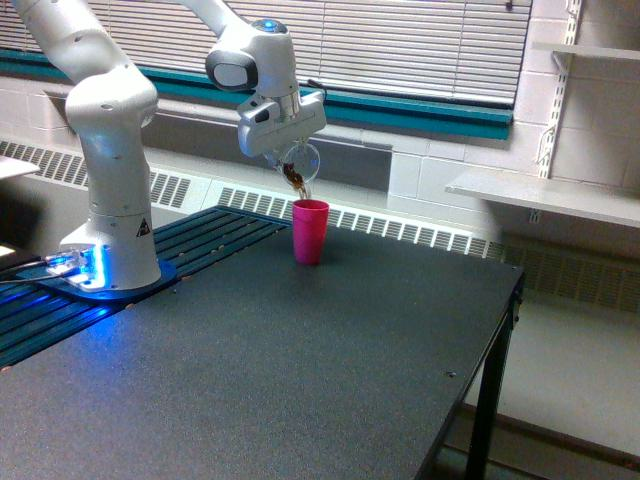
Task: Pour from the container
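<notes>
Your end effector (290, 150) is clamped on the clear cup (299, 168), holding it tipped steeply with its round rim turned down toward the exterior view's right. Brown contents (293, 176) sit gathered against the lower side of the clear cup, and a thin brown stream (303, 191) drops from its lip. Directly below the end effector you have the pink cup (310, 230), standing upright on the worktop (300, 370) with its mouth open under the stream; the clear cup hangs just above it without touching. What has collected inside the pink cup you cannot see from this angle. Beyond the pink cup, away from the end effector, the dark worktop spreads toward the camera. To the exterior view's left of the end effector stands the arm's white base (110, 230), with a blue glow at its foot.
</notes>
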Controlling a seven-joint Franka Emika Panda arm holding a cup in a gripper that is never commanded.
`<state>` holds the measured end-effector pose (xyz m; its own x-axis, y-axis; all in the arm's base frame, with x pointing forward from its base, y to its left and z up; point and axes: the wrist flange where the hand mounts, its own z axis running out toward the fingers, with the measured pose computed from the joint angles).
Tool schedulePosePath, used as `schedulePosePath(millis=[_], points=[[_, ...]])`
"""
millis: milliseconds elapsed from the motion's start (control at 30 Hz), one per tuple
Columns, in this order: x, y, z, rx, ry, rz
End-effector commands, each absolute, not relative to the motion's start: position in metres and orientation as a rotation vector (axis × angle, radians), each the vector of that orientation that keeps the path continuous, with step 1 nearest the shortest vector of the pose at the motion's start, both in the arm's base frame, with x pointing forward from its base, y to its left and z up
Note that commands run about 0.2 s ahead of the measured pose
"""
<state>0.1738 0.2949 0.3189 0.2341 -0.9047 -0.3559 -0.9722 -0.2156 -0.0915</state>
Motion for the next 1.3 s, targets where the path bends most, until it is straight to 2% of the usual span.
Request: schedulePosePath(millis=[33, 1300], points=[[0.176, 0.288, 0.315, -2.253, 1.699, 0.337], [0.188, 0.270, 0.314, -2.280, 1.632, 0.406]])
